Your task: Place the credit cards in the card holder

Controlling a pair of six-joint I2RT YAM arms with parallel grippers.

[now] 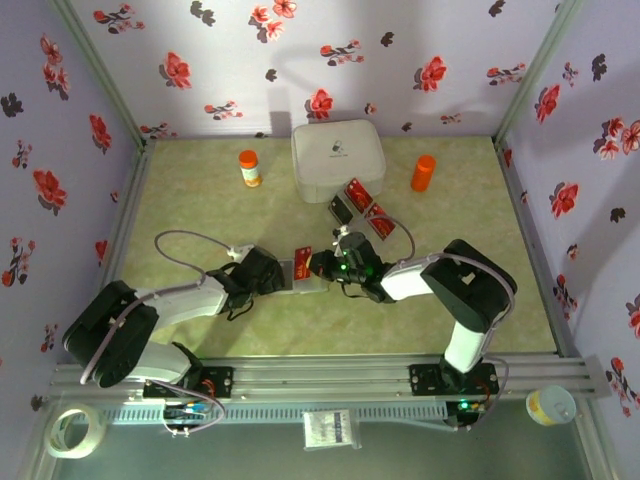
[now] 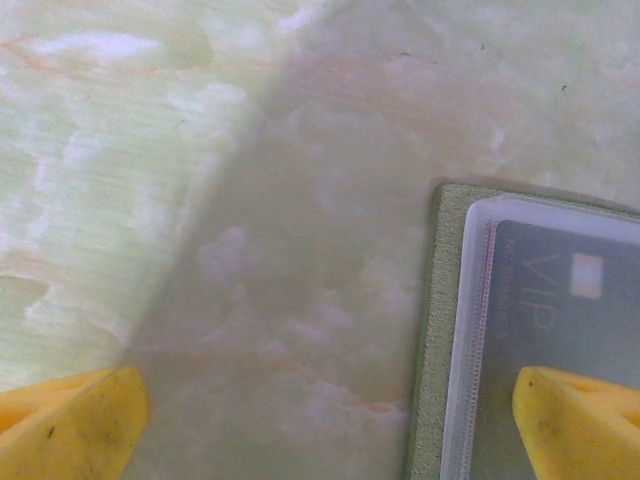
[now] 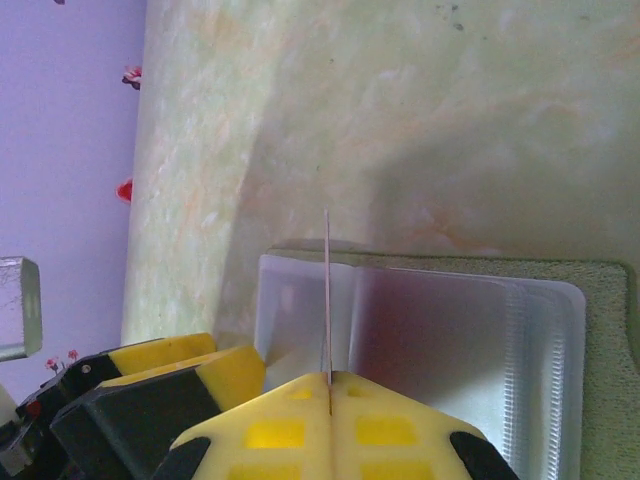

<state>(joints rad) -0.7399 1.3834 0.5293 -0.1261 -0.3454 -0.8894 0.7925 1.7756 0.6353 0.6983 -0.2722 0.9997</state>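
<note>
The olive-green card holder [image 1: 306, 279] lies open between both grippers, its clear sleeves [image 3: 450, 340] facing up. A dark grey VIP card [image 2: 560, 290] sits inside one sleeve. My right gripper [image 3: 330, 385] is shut on a red card [image 1: 303, 256], held on edge [image 3: 327, 300] just above the holder's right sleeve. My left gripper [image 2: 330, 430] is open wide, with one yellow finger [image 2: 580, 425] over the left sleeve and the other finger [image 2: 70, 425] over bare table. More loose cards lie behind: red [image 1: 357, 192], dark [image 1: 340, 209], red [image 1: 380, 222].
A big white rounded box [image 1: 338, 160] stands at the back centre, flanked by two orange bottles [image 1: 249, 168] [image 1: 423, 172]. Floral walls close in the pale green table [image 1: 200, 200] on three sides. A tape roll [image 1: 75, 432] lies off the near left edge.
</note>
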